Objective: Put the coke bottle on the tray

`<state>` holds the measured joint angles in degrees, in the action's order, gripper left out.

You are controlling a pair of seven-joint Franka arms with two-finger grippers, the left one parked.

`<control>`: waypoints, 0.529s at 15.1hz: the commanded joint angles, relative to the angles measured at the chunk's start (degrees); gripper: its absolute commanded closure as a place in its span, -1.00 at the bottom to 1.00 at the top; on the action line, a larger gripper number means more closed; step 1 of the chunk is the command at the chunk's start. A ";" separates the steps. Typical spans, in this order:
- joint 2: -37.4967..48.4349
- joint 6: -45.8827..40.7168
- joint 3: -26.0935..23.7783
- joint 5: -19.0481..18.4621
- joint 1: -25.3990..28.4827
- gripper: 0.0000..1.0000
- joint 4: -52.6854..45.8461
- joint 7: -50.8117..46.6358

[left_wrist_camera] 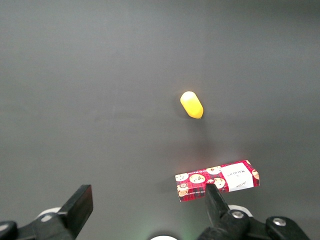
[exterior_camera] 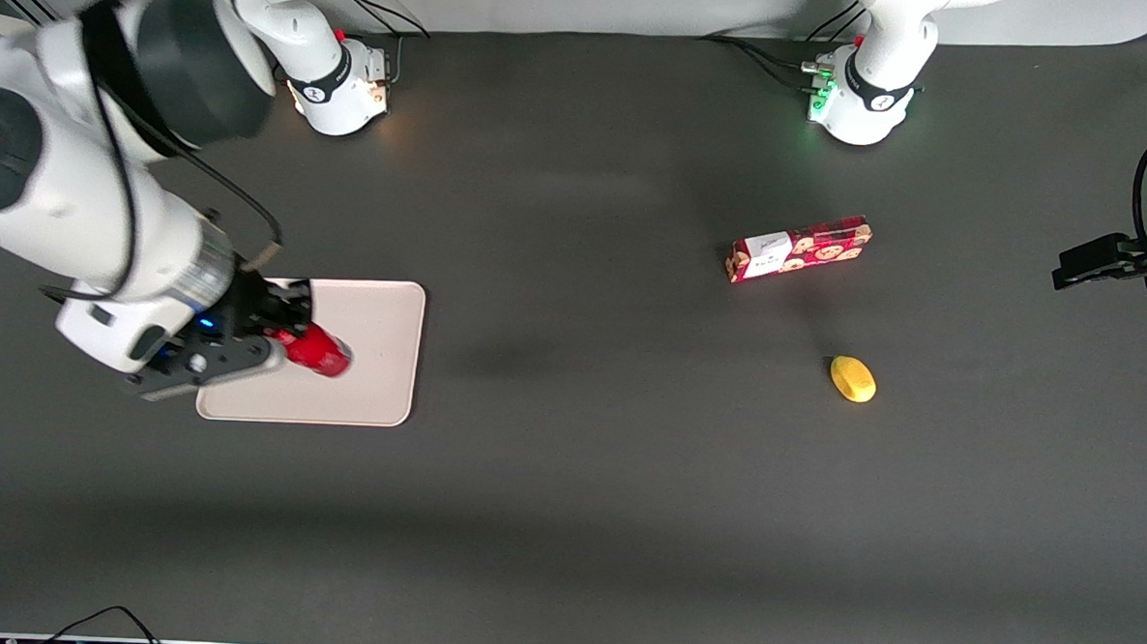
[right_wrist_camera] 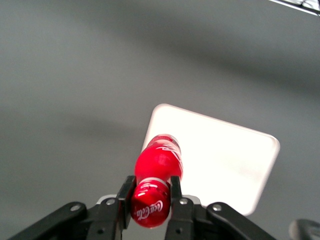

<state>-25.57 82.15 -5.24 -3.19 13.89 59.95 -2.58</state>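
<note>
Gripper [right_wrist_camera: 150, 197] pinches Coca-Cola-labelled coke bottle [right_wrist_camera: 156, 177] over tray [exterior_camera: 379, 352], possibly touching.

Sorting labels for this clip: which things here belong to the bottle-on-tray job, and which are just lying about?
In the job:
- coke bottle, gripped in the claw over the tray
- tray

Lying about, toward the parked arm's end of the table:
- red snack box
- yellow lemon-like object, nearer the front camera than the box
</note>
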 commanded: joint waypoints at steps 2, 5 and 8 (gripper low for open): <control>16.13 3.43 8.12 0.46 -0.62 1.00 20.93 13.71; 25.81 12.14 14.72 0.55 -0.62 1.00 37.48 22.24; 31.09 23.36 21.30 0.55 -0.62 1.00 51.01 31.11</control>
<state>-3.34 94.25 11.02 -3.01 12.66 93.85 20.82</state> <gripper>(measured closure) 0.678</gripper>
